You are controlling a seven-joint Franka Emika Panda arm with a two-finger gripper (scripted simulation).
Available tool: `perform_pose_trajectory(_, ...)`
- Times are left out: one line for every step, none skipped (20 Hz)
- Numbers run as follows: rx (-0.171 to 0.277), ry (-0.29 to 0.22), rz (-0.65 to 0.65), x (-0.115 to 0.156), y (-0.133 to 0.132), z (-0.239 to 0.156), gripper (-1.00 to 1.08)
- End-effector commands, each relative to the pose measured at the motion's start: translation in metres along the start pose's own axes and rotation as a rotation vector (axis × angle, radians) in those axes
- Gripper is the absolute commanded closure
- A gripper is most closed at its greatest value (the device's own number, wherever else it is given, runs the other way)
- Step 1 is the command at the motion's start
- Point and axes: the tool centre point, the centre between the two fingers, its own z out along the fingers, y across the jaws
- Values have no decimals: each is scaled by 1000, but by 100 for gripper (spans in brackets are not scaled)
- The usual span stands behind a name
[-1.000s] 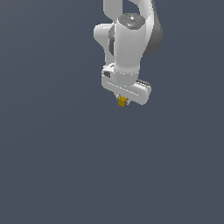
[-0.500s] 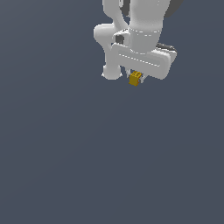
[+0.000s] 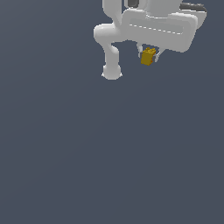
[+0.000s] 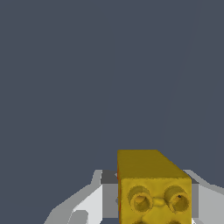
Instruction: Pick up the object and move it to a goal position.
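Your end effector [image 3: 148, 56] is pinching the yellow-gold block [image 3: 148, 57]: in the exterior view the block sits tilted between the two short white fingers [image 3: 157, 55], right under the wide white hand body near the top of that picture. In the wrist view you see the same block [image 4: 151, 188] close up, filling the space between the finger pads [image 4: 81, 205], with two round studs on the face turned to the camera. The block hangs in the air, touching nothing but the fingers. Everything behind it is a flat grey-blue surface with no visible edge or corner, so you cannot place the block against the tabletop or tell how high it is held. The white arm [image 3: 111, 48] bends down beside the hand on the exterior view's left
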Motion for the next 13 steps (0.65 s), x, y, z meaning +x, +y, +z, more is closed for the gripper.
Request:
perform_pose_trajectory(-1,-1,0,-3,-4,-13,108)
perform_pose_trajectory(-1,-1,0,-4,-5,-17,108)
perform_pose_trajectory(0,-1,0,-5,-6,-20,108)
perform_pose_trajectory(0,-1,0,-5,-7,-23,108)
perform_pose_trajectory(0,-1,0,-6,-8,-25,108)
perform_pose_trajectory(0,-1,0,-6,-8,-27,108)
perform_pose_trajectory(0,-1,0,-6,-9,-28,108)
perform_pose_trajectory(0,-1,0,-7,-9,-29,108)
perform_pose_trajectory(0,-1,0,-7,-9,-30,108)
perform_pose_trajectory(0,-1,0,-6,-10,-30,108)
perform_pose_trajectory(0,-1,0,-6,-10,-29,108)
perform_pose_trajectory(0,-1,0,-6,-9,-29,108)
perform_pose_trajectory(0,-1,0,-6,-9,-28,108)
